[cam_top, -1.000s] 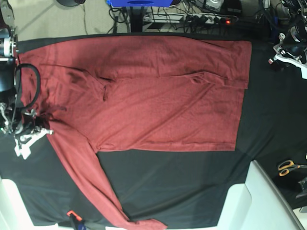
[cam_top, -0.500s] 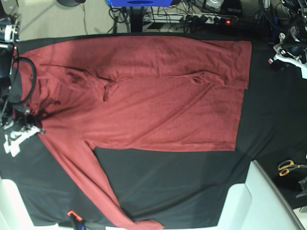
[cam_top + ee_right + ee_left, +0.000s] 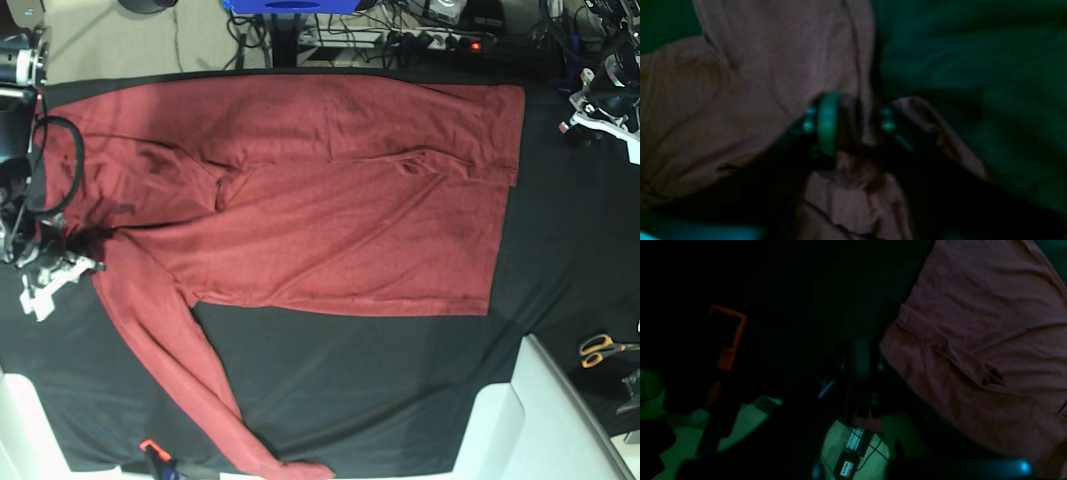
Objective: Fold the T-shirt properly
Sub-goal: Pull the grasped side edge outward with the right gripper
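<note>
The maroon T-shirt (image 3: 330,210) lies spread flat on the black table cloth (image 3: 380,380), with one long sleeve (image 3: 170,370) running toward the front edge. My right gripper (image 3: 62,268) is at the shirt's left shoulder. In the right wrist view it (image 3: 857,125) is opening around a fold of the shirt (image 3: 740,100). My left gripper (image 3: 585,112) hovers off the shirt at the far right. In the dark left wrist view it (image 3: 861,373) looks shut and empty, beside the shirt's hem corner (image 3: 990,323).
Yellow-handled scissors (image 3: 600,350) lie at the right edge. An orange and black tool (image 3: 152,452) sits at the front left. White blocks (image 3: 520,420) flank the front corners. Cables and a power strip (image 3: 440,40) lie behind the table.
My right gripper, holding the shoulder, moved left and then slightly back up and to the right. The shoulder and sleeve were dragged left with it. The left arm has not moved.
</note>
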### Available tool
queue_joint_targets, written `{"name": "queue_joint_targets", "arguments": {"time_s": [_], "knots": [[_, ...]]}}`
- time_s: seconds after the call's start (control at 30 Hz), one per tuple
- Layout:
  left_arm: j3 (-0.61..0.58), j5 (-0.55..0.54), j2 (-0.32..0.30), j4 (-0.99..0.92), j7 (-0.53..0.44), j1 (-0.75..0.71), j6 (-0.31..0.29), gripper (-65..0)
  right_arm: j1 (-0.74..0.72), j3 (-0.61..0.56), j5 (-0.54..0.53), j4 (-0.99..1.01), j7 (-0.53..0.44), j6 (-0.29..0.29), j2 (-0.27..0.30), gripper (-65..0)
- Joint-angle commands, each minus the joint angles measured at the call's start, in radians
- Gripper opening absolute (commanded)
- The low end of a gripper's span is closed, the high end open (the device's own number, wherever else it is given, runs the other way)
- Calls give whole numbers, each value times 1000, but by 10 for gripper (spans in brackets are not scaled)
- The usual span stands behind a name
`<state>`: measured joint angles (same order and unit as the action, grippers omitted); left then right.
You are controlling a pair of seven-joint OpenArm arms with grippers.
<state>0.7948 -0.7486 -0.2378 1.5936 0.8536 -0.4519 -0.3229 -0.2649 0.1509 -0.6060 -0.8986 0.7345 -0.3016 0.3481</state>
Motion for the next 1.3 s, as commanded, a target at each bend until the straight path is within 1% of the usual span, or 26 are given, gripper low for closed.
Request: {"name": "queue_joint_targets", "arguments": {"time_s": [0.0, 0.1, 0.17, 0.23, 0.3, 0.33, 0.4, 0.5, 0.53, 0.6, 0.67, 0.7, 0.77, 1.03, 1.07, 1.1, 1.17, 1.27], "knots": [[5, -12, -16, 12, -17, -2, -6, -615, -29, 9, -13, -43, -19, -3, 22, -410], [5, -12, -16, 12, -17, -2, -6, -615, -35, 9, -13, -78, -17, -3, 21, -311], [5, -12, -16, 12, -17, -2, -6, -615, -55, 9, -9, -81, -22, -3, 7, -264], [5, -12, -16, 12, -17, -2, -6, -615, -109, 9, -7, -43, -22, -1, 3, -215], [5, -12, -16, 12, -17, -2, -6, -617, -184, 3, -5, 48, -23, -1, 3, -186], [5, -12, -16, 12, -17, -2, -6, -617, -227, 0, -5, 112, -29, -1, 3, -180], [5, -12, -15, 12, -17, -3, -6, -617, -308, -3, -2, 252, -76, -1, 3, -179], [11, -12, -15, 12, -17, -9, -6, -620, -416, -75, 64, 457, -195, -1, -7, -176], [13, -12, -15, 12, -17, -11, -6, -620, -443, -107, 90, 513, -237, -1, -24, -176], [15, -12, -15, 12, -18, -14, -6, -620, -477, -158, 142, 623, -338, -1, -42, -174], [15, -12, -15, 12, -18, -14, -6, -620, -483, -161, 157, 691, -418, -1, -53, -173], [15, -12, -15, 12, -20, -14, -6, -622, -483, -162, 159, 714, -442, -1, -60, -173], [15, -12, -13, 12, -21, -12, -6, -622, -483, -165, 162, 737, -459, 5, -68, -173], [10, -12, -10, 12, -21, -6, -6, -622, -462, -165, 162, 731, -462, 9, -71, -183], [10, -12, -10, 12, -21, -6, -6, -622, -462, -167, 163, 731, -462, 9, -70, -192], [10, -12, -10, 11, -21, -6, -6, -622, -462, -167, 163, 731, -462, 9, -70, -225], [10, -12, -10, 11, -21, -6, -6, -622, -462, -167, 163, 731, -464, 9, -70, -339], [7, -12, -10, 11, -21, -5, -6, -622, -462, -164, 163, 721, -465, 9, -71, -609]]}}
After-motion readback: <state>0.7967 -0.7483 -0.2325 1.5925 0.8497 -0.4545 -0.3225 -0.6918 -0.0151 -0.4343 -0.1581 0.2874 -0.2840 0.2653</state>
